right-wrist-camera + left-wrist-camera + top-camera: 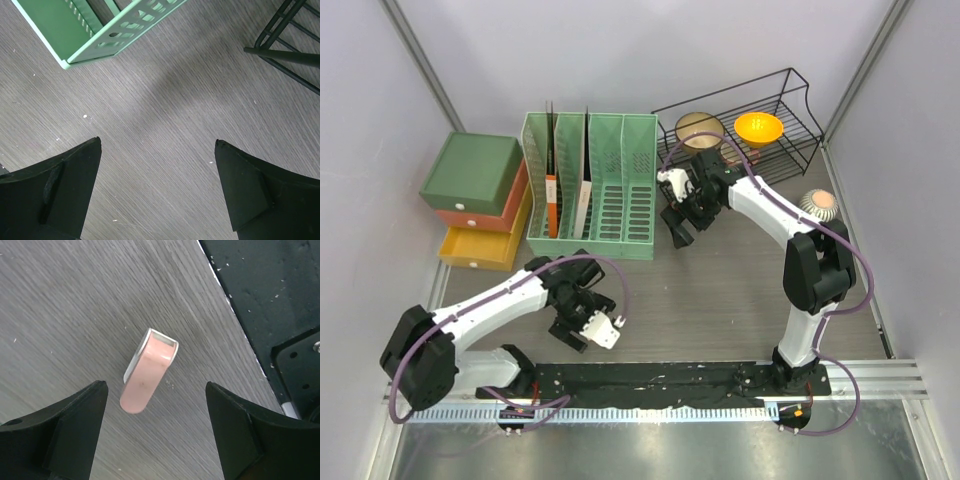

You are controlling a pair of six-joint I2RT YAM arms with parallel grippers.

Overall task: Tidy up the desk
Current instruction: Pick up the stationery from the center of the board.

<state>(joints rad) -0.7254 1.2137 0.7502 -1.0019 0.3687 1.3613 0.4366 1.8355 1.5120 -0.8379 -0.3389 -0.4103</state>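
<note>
Pink rounded block (148, 371) on desk (60, 315), between wide-open jaws of left tool (155, 384), untouched; right tool (157, 140) fully open, holding nothing.

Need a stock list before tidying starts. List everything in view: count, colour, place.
desk: 1, dark grey-brown wood grain, under everything
file rack: 1, mint green, back, left of centre
books: 2, orange-spined and white, upright in the rack's left slots
drawer units: 3, green on orange on yellow, back left
wire rack: 1, black, back right
tan bowl: 1, in wire rack
orange bowl: 1, in wire rack
round striped object: 1, peach top, right edge
pink block: 1, on desk under left gripper
rail: 1, black, near edge
left gripper: 1, black, open
right gripper: 1, black, open, over bare desk
</note>
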